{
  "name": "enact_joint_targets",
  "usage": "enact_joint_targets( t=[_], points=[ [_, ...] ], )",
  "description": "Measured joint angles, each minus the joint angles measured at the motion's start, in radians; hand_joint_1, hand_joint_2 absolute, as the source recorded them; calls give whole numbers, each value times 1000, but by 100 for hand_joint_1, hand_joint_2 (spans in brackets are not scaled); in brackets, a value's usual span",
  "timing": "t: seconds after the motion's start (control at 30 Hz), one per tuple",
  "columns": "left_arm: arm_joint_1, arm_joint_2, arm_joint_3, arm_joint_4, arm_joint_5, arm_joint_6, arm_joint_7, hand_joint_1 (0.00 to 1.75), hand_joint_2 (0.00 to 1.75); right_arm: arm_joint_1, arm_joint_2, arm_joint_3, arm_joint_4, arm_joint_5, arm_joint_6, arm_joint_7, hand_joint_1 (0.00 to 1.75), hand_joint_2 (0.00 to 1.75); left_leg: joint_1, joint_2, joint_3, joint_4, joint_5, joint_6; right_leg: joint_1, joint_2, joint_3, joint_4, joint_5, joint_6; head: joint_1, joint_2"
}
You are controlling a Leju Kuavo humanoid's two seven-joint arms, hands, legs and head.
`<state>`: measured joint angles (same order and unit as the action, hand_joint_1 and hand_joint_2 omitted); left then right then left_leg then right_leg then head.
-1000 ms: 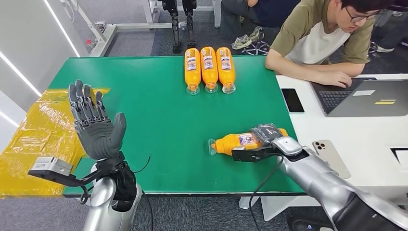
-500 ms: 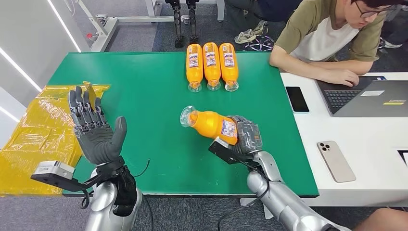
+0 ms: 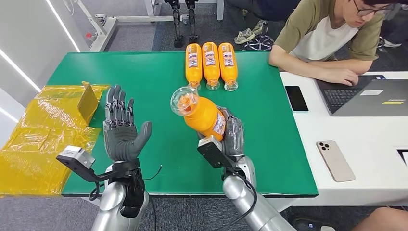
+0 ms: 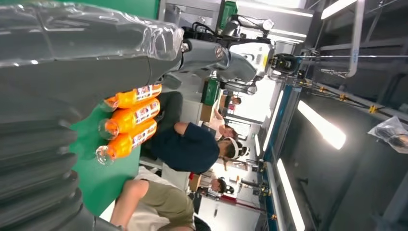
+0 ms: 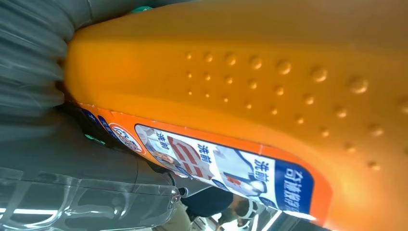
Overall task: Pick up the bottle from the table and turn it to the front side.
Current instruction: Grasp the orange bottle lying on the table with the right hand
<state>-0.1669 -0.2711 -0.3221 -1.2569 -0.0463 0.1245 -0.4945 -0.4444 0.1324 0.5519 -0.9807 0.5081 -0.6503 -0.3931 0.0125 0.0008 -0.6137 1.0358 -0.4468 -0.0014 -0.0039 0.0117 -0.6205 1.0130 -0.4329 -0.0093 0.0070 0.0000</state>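
- The orange bottle is off the green surface, held in the air above its middle part, tilted with its clear cap end raised and pointing up and to the left in the head view.
- A printed label runs along the bottle's lower side, next to the fingers; in the right wrist view the same label shows blue, white and red print, and the orange body above it carries rows of small raised dots.
- The right hand grips the bottle's bottom half, its dark fingers clamped around the body, and the silver right arm rises from below.
- The left hand is held up over the left part of the surface, palm facing the head camera, fingers apart and pointing upward, holding nothing and well apart from the bottle.
- Three more orange bottles lie side by side at the far edge of the surface, touching one another, caps toward the robot; the left wrist view shows them too.
- Crinkled yellow plastic sheeting covers the area left of the surface, with one flap standing up near the left hand.
- To the right, a white desk adjoins the green surface, carrying a dark phone, a light phone and a laptop.
- A person in an olive and white shirt sits at that desk, forearm resting by the laptop.
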Motion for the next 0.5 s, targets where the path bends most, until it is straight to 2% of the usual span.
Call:
enact_joint_targets(
  t=[0.27, 0.4, 0.5],
  points=[
    [7, 4, -26, 0, -81, -97, 10, 0, 175, 6, 12, 27, -49, 55, 108, 116, 175, 175, 0, 0, 0, 0, 0, 0, 0, 0, 0, 0, 0, 0, 0, 0],
    [6, 5, -31, 0, -115, -108, 10, 0, 175, 16, 12, 38, -75, 118, 181, 204, 175, 175, 0, 0, 0, 0, 0, 0, 0, 0, 0, 0, 0, 0, 0, 0],
    [6, 5, -33, 0, -125, -110, 10, 0, 175, 24, 11, 45, -94, 142, 213, 231, 175, 175, 0, 0, 0, 0, 0, 0, 0, 0, 0, 0, 0, 0, 0, 0]
  ],
)
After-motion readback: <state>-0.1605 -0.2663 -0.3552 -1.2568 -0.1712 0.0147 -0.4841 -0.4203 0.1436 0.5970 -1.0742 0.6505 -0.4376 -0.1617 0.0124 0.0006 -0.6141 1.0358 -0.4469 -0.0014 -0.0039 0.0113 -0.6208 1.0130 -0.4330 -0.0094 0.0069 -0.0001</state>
